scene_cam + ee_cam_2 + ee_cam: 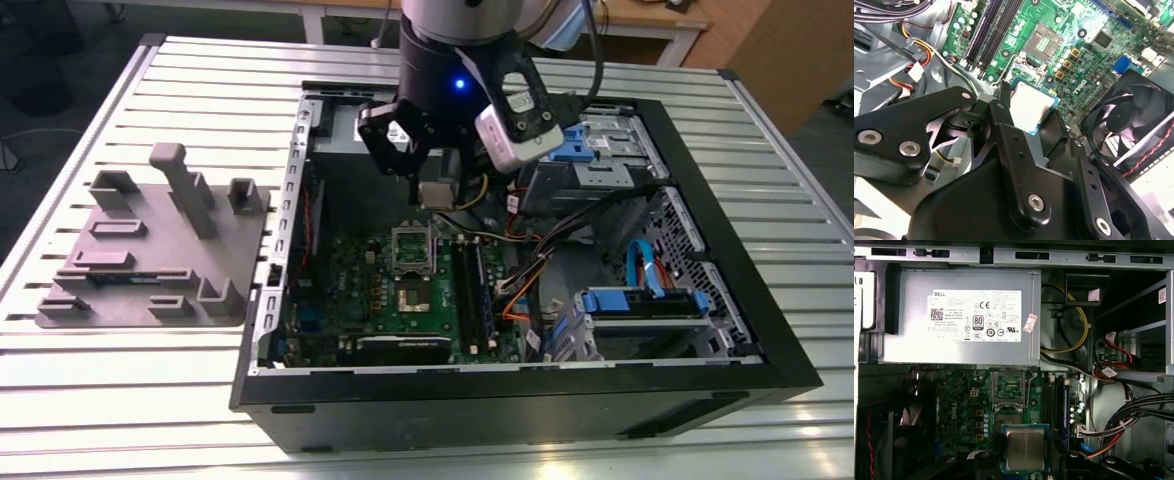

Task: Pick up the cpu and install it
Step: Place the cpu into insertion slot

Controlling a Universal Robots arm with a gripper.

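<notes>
Silver-topped square cpu (1025, 449), teal-edged.

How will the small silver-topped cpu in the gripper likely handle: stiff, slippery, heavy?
The flat square silver-topped cpu looks rigid, so it probably won't flex. Its smooth metal lid and thin edges could slip in the black gripper. Being so small and thin, it is likely light.
</notes>
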